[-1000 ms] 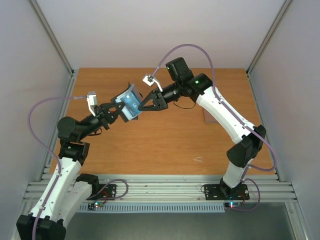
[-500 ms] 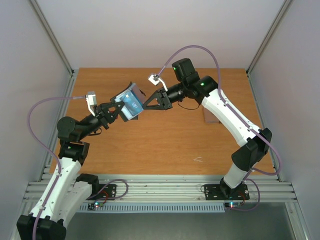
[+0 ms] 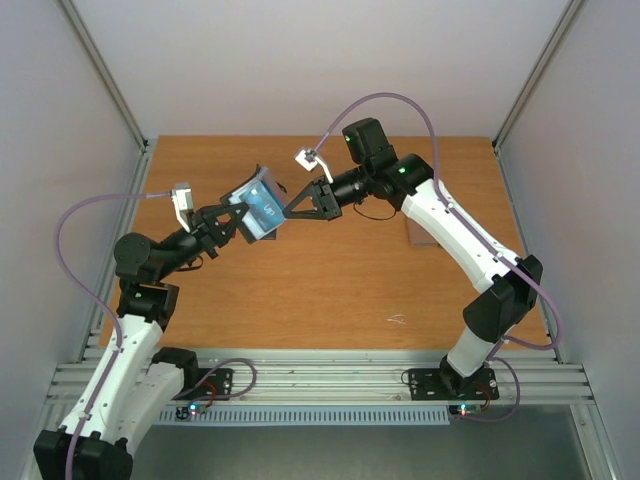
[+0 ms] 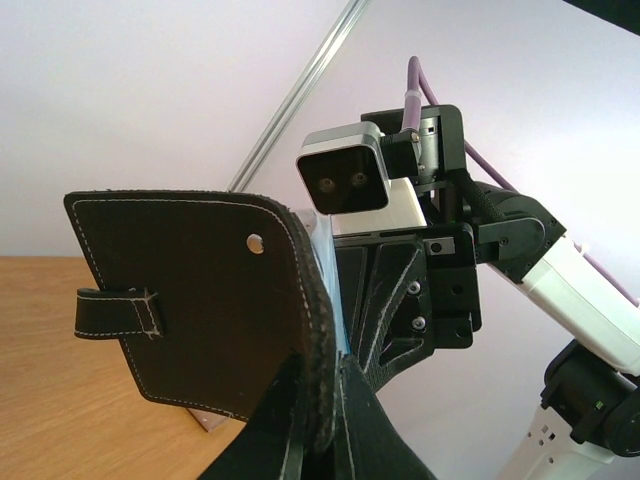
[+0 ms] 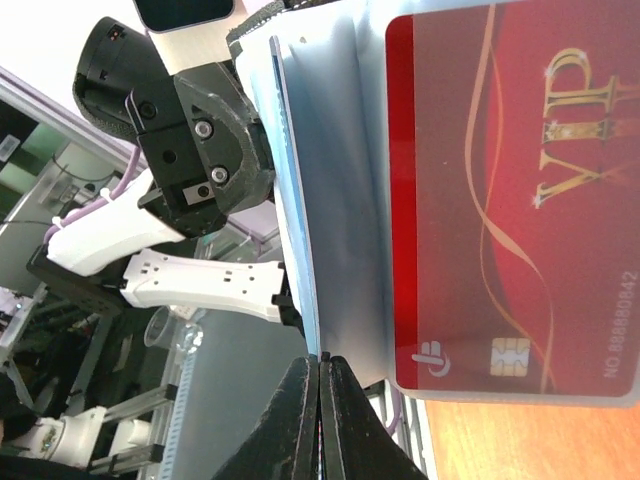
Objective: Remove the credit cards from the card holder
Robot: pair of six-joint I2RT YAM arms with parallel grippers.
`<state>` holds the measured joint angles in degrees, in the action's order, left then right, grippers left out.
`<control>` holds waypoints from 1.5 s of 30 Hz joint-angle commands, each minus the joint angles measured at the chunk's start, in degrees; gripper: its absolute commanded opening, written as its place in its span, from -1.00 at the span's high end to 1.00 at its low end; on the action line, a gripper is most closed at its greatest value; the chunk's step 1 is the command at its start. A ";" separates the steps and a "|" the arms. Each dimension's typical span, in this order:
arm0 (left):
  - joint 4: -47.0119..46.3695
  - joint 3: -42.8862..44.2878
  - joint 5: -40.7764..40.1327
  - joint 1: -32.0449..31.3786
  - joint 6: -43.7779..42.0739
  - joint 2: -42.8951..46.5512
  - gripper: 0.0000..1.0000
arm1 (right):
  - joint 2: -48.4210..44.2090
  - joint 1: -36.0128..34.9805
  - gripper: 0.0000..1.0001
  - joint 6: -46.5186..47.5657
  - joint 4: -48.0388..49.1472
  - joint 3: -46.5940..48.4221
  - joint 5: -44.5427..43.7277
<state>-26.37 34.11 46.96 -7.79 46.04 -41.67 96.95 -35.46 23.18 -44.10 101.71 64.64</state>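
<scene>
Since a second ago your right fingers (image 3: pixel 297 207) have pinched fully together, and that arm's elbow has swung out to the right. They meet on a thin pale edge inside the card holder (image 3: pixel 258 208); you can't tell whether it is a card or a pocket. A dark red card (image 5: pixel 510 200) sits in a pocket beside them. Your left fingers (image 3: pixel 228 222) stay clamped on the holder's black cover, keeping it in the air above the far tabletop (image 3: pixel 330 280). Both arms reach inward, facing each other.
</scene>
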 commanded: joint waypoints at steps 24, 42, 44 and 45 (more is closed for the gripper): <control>8.94 0.05 -9.74 0.31 -4.46 1.40 0.99 | -3.88 8.34 0.98 4.83 -7.04 3.00 -9.54; 34.02 -1.32 11.19 0.06 -40.92 3.04 0.99 | 12.12 8.49 0.97 23.68 -34.30 27.01 -23.90; 34.59 -1.14 15.64 -1.35 -44.92 2.28 0.99 | 10.68 8.48 0.98 23.38 -34.47 25.43 -25.28; 33.86 -1.07 15.93 -2.29 -45.50 1.27 0.99 | 9.73 8.50 0.97 23.20 -34.40 24.41 -25.73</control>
<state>8.95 32.51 46.52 -7.86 9.52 -39.68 110.56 -26.68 45.06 -76.23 127.11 40.69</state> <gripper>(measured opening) 0.039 0.016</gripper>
